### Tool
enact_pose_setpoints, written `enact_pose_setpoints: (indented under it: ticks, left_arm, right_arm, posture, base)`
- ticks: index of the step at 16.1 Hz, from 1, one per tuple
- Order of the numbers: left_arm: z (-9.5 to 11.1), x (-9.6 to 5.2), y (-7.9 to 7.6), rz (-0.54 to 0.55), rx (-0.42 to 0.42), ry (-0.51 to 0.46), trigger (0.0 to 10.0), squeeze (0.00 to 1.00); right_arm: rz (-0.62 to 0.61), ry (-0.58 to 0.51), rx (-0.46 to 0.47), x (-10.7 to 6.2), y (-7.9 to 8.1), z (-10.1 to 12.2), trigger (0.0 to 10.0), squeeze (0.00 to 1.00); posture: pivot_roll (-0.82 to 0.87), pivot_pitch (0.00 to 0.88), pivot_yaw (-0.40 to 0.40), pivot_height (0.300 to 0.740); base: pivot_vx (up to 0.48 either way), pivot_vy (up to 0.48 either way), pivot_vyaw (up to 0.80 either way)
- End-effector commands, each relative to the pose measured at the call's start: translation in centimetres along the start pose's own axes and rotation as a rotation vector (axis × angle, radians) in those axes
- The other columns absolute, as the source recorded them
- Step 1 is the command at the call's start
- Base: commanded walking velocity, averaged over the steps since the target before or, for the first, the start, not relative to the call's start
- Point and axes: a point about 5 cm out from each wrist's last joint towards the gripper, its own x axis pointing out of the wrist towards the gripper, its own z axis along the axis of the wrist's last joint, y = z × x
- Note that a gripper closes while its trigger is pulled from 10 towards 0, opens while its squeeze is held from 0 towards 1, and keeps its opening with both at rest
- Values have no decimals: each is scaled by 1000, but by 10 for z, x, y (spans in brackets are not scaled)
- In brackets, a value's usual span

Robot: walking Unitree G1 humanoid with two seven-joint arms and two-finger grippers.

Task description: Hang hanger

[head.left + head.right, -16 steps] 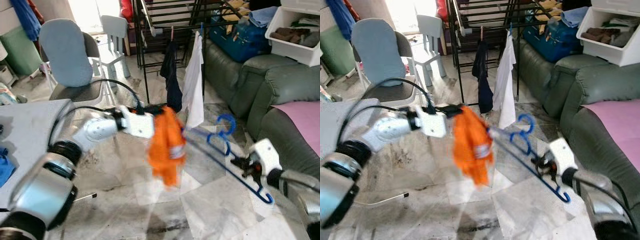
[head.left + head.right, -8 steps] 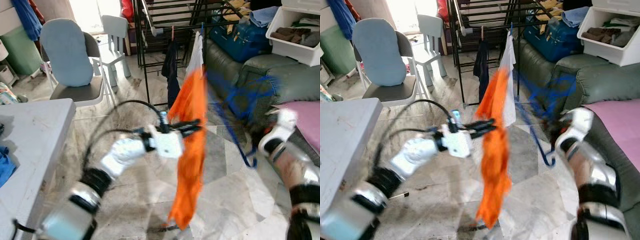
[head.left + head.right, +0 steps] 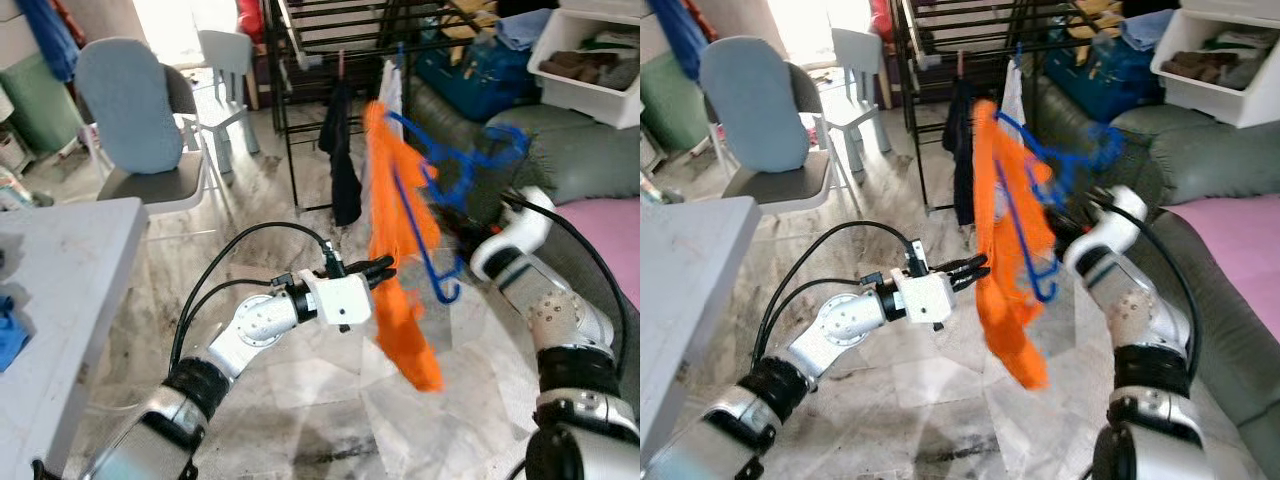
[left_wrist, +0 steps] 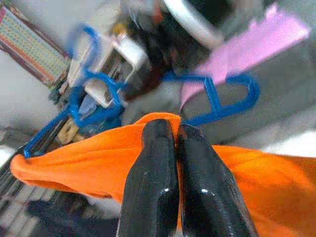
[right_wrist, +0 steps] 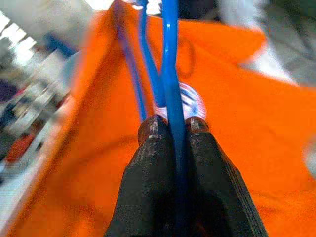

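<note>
The right gripper (image 5: 170, 129) is clenched on the blue hanger (image 3: 440, 190), held raised in front of the black drying rack (image 3: 330, 40). The orange garment (image 3: 400, 250) hangs from one end of the hanger. The left gripper (image 4: 170, 136), at the garment's 8 o'clock, pinches its edge with fingers (image 3: 372, 270) closed together.

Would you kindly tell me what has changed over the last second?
The right tool raised the blue hanger from low by the sofa up toward the drying rack. The left tool moved the orange shirt alongside it, so the shirt now drapes against the hanger. Both grips held throughout.
</note>
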Motion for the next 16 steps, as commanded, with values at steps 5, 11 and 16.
enact_pose_setpoints:
  ticks: [5, 11, 16]
  left_arm:
    - [-25, -13, 50, 22, 258, 214, 10000, 0]
    - [-14, -12, 88, 91, 460, 168, 10000, 0]
    - [19, -7, 91, 224, 424, -91, 10000, 0]
  right_arm:
    - [72, 159, -118, -25, -2, -15, 10000, 0]
    - [80, 346, -186, -39, -3, -54, 10000, 0]
    - [-215, 275, -102, -40, -46, -45, 10000, 0]
  posture:
    - [-196, 0, 48, 740]
    - [-186, 0, 53, 740]
    - [-183, 0, 44, 740]
  base:
    - [0, 0, 0]
    - [0, 0, 0]
    - [0, 0, 0]
